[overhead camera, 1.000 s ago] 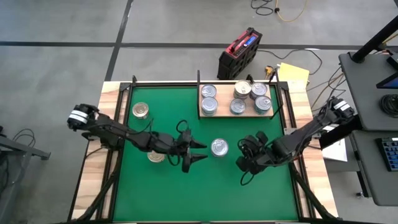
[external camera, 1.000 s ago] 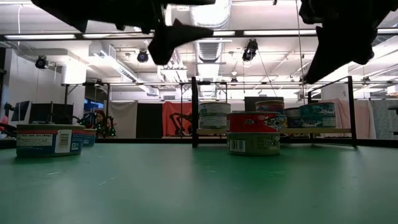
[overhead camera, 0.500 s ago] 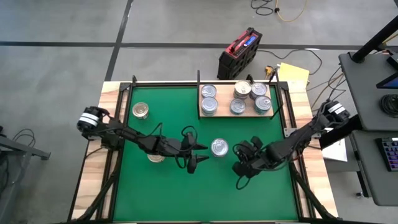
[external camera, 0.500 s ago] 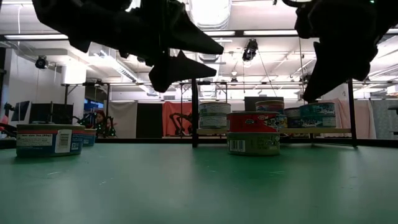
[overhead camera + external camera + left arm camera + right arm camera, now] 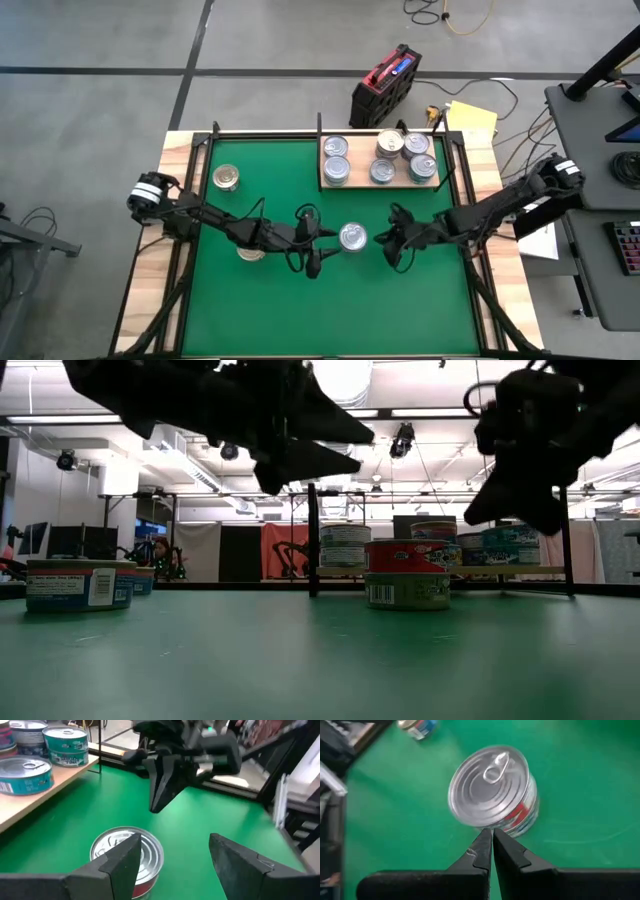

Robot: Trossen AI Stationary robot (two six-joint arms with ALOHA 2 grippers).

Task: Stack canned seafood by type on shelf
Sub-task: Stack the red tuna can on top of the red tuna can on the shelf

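While the left gripper point(image 5: 322, 252) hangs with fingers apart just left of a lone silver-lidded can point(image 5: 352, 237) mid-mat, the right gripper point(image 5: 388, 243), fingers pressed together, points at it from the other side. Open green mat point(image 5: 330, 310) lies all round nearer. Farther back, the shelf point(image 5: 380, 184) holds several cans against the rear rail.

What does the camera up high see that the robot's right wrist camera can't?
Only the high view shows the wooden shelf with tins on it, a tin near the mat's far left corner, and the open left pincer. Only the right wrist view shows the middle tin's red side. Both show that middle tin on the green mat.
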